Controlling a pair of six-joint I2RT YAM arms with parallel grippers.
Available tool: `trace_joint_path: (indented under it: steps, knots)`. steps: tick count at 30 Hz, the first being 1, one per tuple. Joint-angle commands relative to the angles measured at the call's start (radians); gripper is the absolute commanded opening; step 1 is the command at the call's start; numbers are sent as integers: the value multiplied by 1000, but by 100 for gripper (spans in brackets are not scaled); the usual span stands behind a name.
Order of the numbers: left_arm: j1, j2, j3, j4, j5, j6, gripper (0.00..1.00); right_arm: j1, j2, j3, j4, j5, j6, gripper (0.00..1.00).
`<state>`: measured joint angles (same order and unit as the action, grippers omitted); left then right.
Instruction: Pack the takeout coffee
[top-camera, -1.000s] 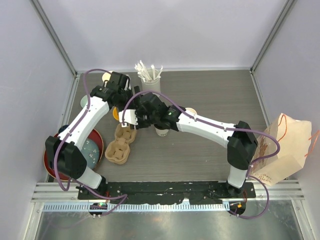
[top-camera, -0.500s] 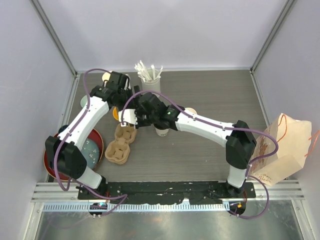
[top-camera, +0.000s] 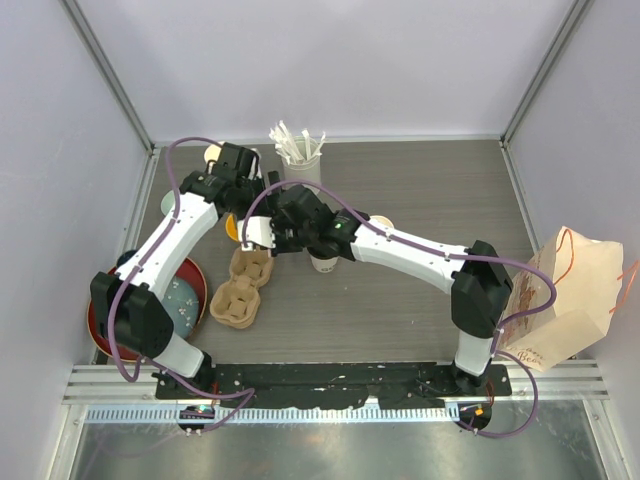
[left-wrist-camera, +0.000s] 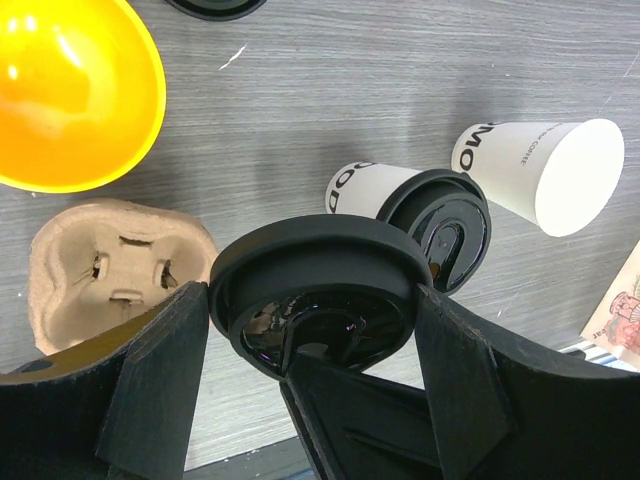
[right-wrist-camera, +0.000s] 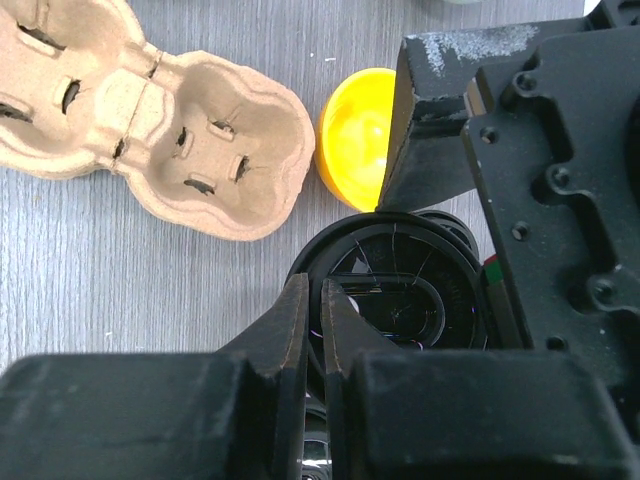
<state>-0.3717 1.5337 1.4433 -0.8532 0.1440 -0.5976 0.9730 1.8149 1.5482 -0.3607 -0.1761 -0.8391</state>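
My left gripper (left-wrist-camera: 313, 300) is shut on a round black lid (left-wrist-camera: 315, 262), one finger on each side of it. My right gripper (right-wrist-camera: 313, 300) is shut on the near rim of that same lid (right-wrist-camera: 410, 290). I cannot tell whether a cup hangs under it. In the top view both grippers meet above the table's left middle, left (top-camera: 252, 200) and right (top-camera: 262, 232). One takeout coffee (left-wrist-camera: 415, 205), a white cup with a black lid, stands on the table past the held lid. It also shows in the top view (top-camera: 322, 262).
A lidless white cup (left-wrist-camera: 545, 170) stands upright near the lidded one. A cardboard cup carrier (top-camera: 240, 285) and a yellow bowl (left-wrist-camera: 70, 90) sit just left. A stirrer holder (top-camera: 300, 160) stands at the back, a red dish (top-camera: 190, 275) at the left, a paper bag (top-camera: 565, 295) at the right.
The right arm has edged slightly to the left. Both grippers stay on the black lid.
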Motion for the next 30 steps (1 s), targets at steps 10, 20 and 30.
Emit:
trace_joint_path:
  steps: [10, 20, 30]
  knots:
    - [20, 3, 170, 129, 35, 176, 94, -48, -106, -43, 140, -26, 164, 1]
    - [22, -1, 204, 184, 40, 229, 100, -128, -192, -94, 189, -56, 319, 1]
    - [20, 89, 241, 253, 153, 216, 95, -368, -522, -399, 322, -62, 701, 1]
